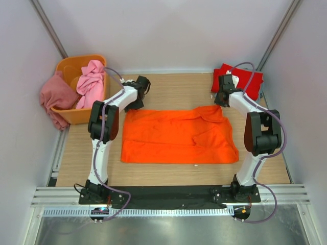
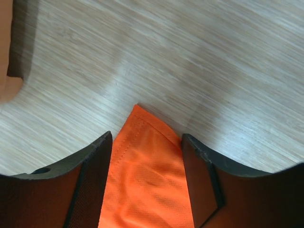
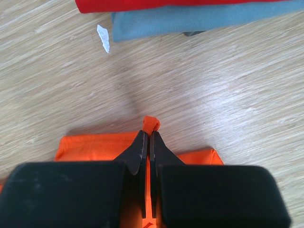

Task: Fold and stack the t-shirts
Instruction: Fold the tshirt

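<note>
Both arms are reaching to the far edge of the orange shirt, which is lying flat mid-table.
The left gripper is sitting jaws apart, straddling the far-left corner; the right gripper is pinching a fold of the far-right edge.

My overhead view sits high above the near edge of the table, looking down and forward over all of it. The left wrist view hangs very close to the wood, looking down past the left gripper at a corner of the orange shirt. The right wrist view is a little higher, facing past the right gripper toward the red shirt and grey-blue shirt. All three share the orange shirt.
</note>
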